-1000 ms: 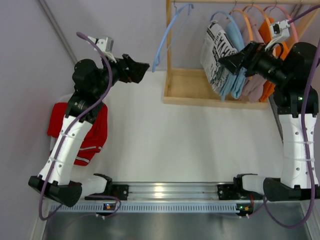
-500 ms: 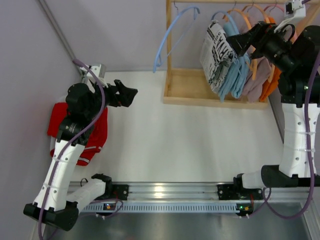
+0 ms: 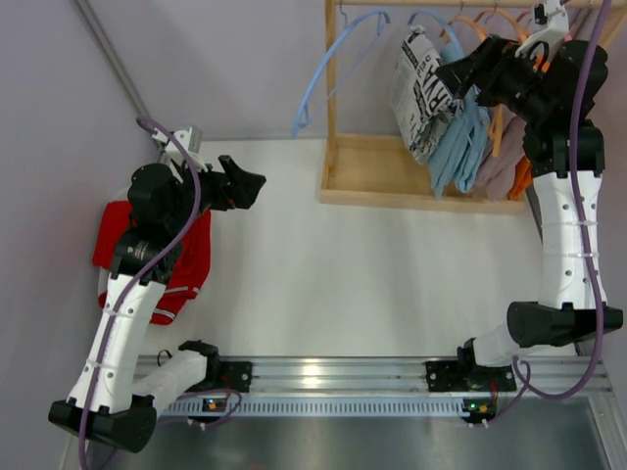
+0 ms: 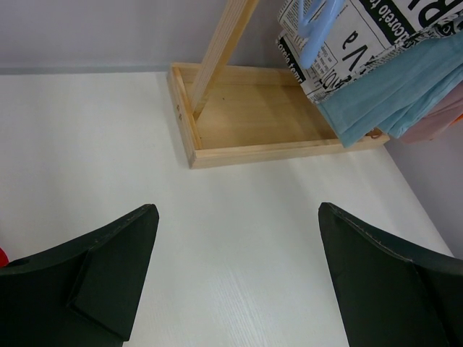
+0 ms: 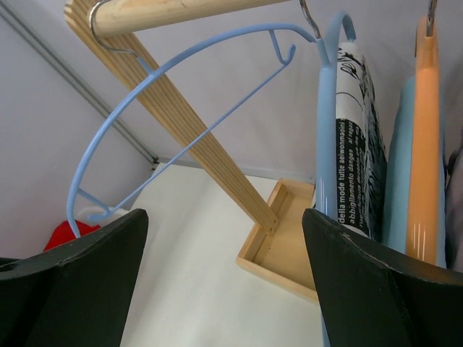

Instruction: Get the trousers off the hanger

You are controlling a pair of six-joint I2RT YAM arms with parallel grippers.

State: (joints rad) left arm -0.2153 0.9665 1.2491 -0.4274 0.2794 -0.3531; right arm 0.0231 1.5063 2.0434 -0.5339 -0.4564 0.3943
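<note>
Trousers of white black-printed cloth (image 3: 419,93) hung on a light-blue hanger (image 5: 326,108), right tool (image 3: 449,74) released just beside them, left tool (image 3: 251,183) released above the white desk (image 3: 343,284).

top: overhead, down | left wrist: low, toward rack (image 4: 239,123) | right wrist: near rack | shared: rack

Wooden rack base (image 3: 372,171) sat at the far right edge of the white bench (image 3: 343,284). Upright post (image 3: 331,98) rose from its left end, round rod (image 5: 188,10) on top. Aluminium rail (image 3: 333,373) ran along the near edge.
</note>
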